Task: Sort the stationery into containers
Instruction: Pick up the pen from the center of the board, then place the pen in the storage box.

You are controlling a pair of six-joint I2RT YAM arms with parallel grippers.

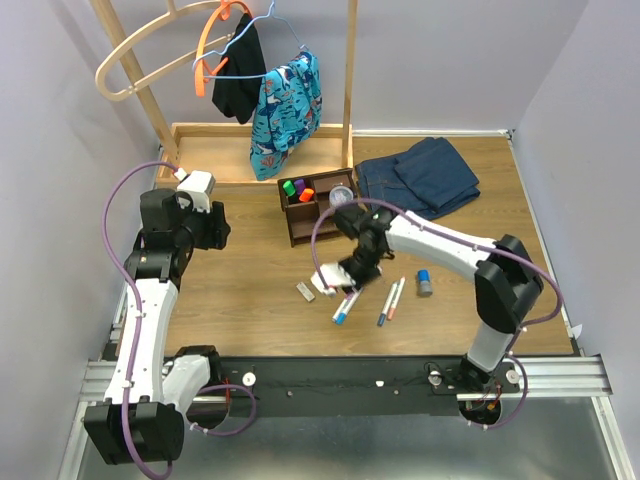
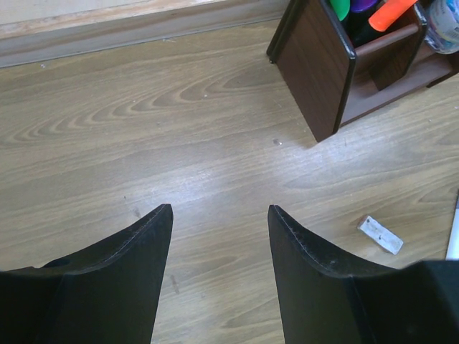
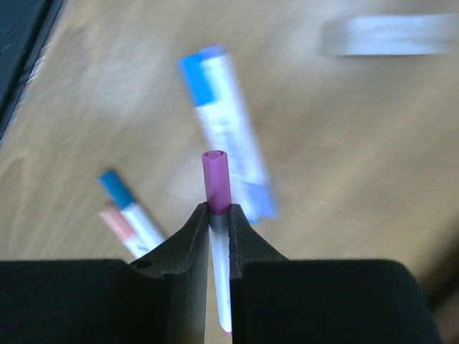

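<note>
Blue-capped pen (image 3: 228,143) motion-blurred, clear tub (image 2: 446,25) cut off at edge, pink-capped pen (image 3: 216,183) mostly in view between fingers (image 3: 179,251)

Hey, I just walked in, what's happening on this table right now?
Two robot arms are sorting stationery. The right gripper is shut on a thin purple-capped pen. The left gripper hangs open over bare wood beside the brown organiser, which already holds a green marker, purple marker and orange marker. Four other pens, an eraser and a small bottle lie loose on the table.
</note>
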